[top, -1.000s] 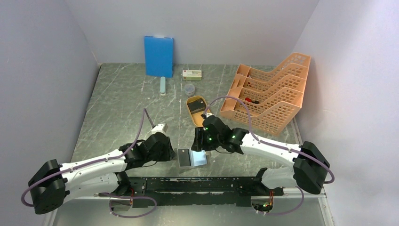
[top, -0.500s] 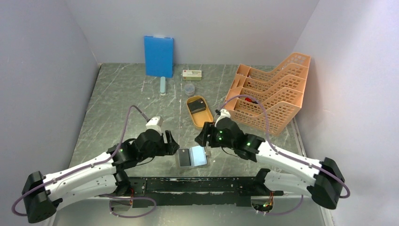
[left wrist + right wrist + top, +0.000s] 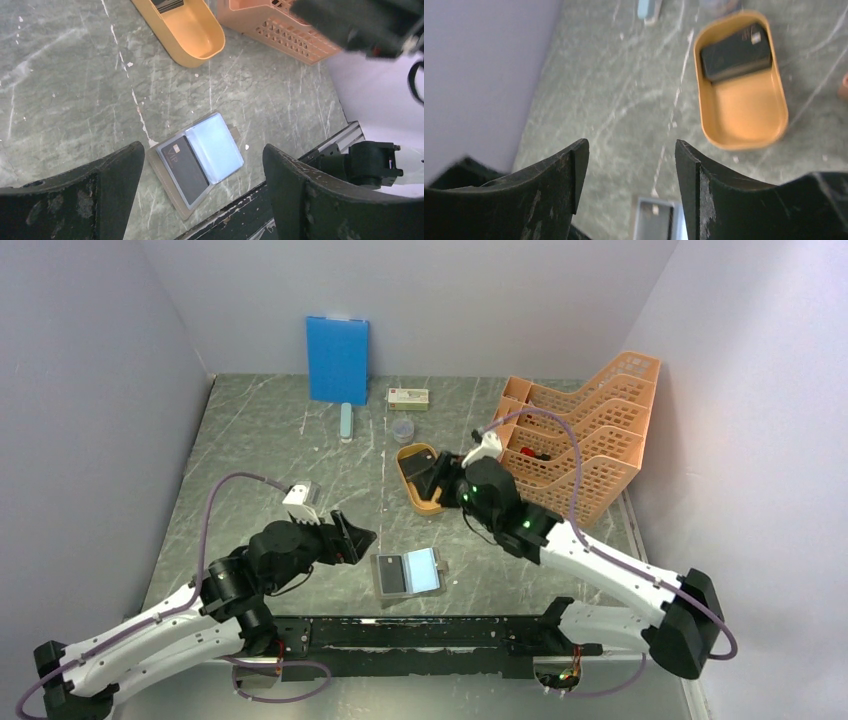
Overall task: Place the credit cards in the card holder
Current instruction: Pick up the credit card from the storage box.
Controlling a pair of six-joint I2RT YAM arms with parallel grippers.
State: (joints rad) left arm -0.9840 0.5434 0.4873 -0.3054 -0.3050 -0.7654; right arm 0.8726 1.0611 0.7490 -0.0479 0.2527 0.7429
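Observation:
The card holder (image 3: 407, 572) lies open and flat near the table's front edge, its pale shiny inner faces up. One dark credit card (image 3: 184, 165) marked VIP sits in its left sleeve. More credit cards (image 3: 736, 52) lie stacked in the far end of the orange oval tray (image 3: 744, 120). My left gripper (image 3: 352, 537) hangs open just left of the holder, which shows between its fingers (image 3: 202, 150) from above. My right gripper (image 3: 440, 478) is open over the tray's near end, and nothing is between its fingers (image 3: 631, 147).
An orange file rack (image 3: 575, 440) stands at the right. A blue board (image 3: 337, 358) leans on the back wall, with a white-and-green box (image 3: 408, 397), a small clear cup (image 3: 402, 429) and a pale blue bar (image 3: 346, 422) before it. A black rail (image 3: 420, 630) runs along the near edge.
Both grippers have left the card holder. The left one opened wide and rose; the right one opened further and moved away toward the orange tray.

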